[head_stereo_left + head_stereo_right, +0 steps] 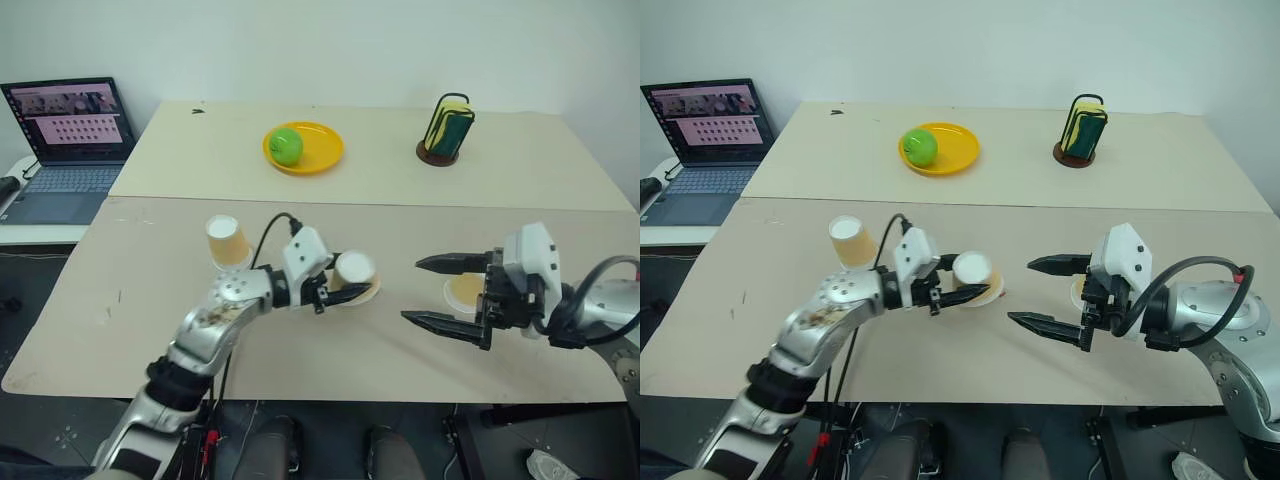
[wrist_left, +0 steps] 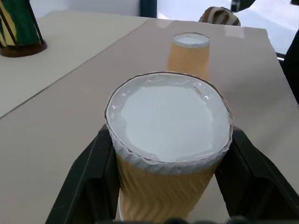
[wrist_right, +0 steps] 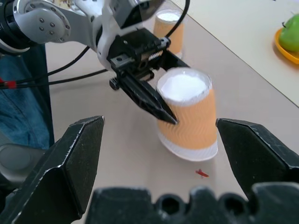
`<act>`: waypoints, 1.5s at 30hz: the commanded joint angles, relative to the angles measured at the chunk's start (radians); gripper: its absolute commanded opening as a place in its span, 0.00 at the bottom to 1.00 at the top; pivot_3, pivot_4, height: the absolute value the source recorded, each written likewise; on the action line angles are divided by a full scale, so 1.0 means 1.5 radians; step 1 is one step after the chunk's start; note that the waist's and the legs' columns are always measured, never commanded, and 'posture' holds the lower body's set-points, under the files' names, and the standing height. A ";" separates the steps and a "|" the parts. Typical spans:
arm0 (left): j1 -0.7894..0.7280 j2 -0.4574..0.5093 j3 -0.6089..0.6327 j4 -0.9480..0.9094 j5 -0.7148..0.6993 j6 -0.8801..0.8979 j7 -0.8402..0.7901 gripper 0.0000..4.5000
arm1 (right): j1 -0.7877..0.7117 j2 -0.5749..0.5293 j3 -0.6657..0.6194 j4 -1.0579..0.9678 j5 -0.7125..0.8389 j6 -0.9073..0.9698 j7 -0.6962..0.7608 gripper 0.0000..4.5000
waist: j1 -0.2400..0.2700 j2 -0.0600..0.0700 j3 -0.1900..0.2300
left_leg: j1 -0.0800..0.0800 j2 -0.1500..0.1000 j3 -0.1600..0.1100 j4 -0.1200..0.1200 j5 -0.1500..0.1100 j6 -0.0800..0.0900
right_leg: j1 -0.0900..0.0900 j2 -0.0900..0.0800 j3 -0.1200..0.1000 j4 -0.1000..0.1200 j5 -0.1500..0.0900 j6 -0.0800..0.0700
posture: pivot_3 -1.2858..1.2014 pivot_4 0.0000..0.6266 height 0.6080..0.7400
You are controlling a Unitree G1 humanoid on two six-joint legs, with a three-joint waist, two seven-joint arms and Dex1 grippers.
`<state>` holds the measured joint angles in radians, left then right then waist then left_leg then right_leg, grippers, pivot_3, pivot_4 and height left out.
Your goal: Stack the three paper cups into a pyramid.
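Paper cup (image 1: 354,272), orange with a white base facing up, sits clamped between the two black fingers of the left gripper (image 1: 335,287) over the near table (image 1: 150,300). Second cup (image 1: 228,242) stands inverted behind the left arm. Third cup (image 1: 466,293) rests by the right gripper (image 1: 432,292), whose fingers are spread wide, holding nothing.
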<state>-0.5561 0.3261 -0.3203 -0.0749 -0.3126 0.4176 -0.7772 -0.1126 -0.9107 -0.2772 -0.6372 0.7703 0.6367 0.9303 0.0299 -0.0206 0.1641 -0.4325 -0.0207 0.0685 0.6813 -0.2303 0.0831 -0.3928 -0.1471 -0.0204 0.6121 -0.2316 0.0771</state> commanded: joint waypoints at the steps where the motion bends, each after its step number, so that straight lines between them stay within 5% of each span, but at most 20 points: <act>1: -0.071 -0.040 -0.008 0.124 0.041 -0.047 -0.005 0.51 | 0.024 -0.006 -0.052 -0.047 0.018 0.002 -0.021 1.00 | 0.003 0.000 0.000 | 0.000 0.000 0.000 0.000 0.000 0.000 | 0.000 0.000 0.000 0.000 0.000 0.000 | 0.52 0.24 0.90; 18: -0.101 -0.085 -0.022 0.221 0.109 -0.128 -0.080 0.51 | 0.072 -0.009 -0.097 -0.089 0.043 0.005 -0.064 1.00 | 0.006 0.000 0.000 | 0.000 0.000 -0.001 0.002 -0.001 0.002 | 0.001 0.000 0.000 0.000 0.000 0.001 | 0.52 0.24 0.90; 19: -0.101 -0.086 -0.022 0.222 0.111 -0.130 -0.080 0.68 | 0.072 -0.009 -0.098 -0.089 0.043 0.005 -0.065 1.00 | 0.006 0.000 0.000 | 0.000 0.000 -0.001 0.002 -0.001 0.002 | 0.001 0.000 0.000 0.000 0.000 0.001 | 0.52 0.24 0.90; 24: -0.094 -0.083 -0.029 0.210 0.123 -0.139 -0.092 0.98 | 0.065 -0.013 -0.100 -0.082 0.047 0.002 -0.066 1.00 | 0.006 0.000 0.000 | 0.000 0.000 -0.001 0.002 -0.001 0.002 | 0.001 0.000 0.000 0.000 0.000 0.001 | 0.52 0.24 0.90; 45: 0.010 0.073 0.103 -0.133 0.072 0.062 -0.043 0.98 | -0.001 -0.019 -0.058 -0.033 0.049 -0.003 -0.029 1.00 | 0.003 0.000 0.000 | 0.000 0.000 -0.001 0.002 -0.001 0.001 | 0.001 0.000 -0.001 0.000 0.000 0.001 | 0.52 0.24 0.90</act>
<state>-0.5485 0.4366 -0.2215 -0.1789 -0.1669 0.4861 -0.8809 -0.1019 -0.9248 -0.3577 -0.6795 0.8377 0.6482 0.8754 0.0337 -0.0207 0.1641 -0.4328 -0.0205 0.0669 0.6843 -0.2315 0.0852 -0.3912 -0.1475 -0.0212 0.6120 -0.2314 0.0781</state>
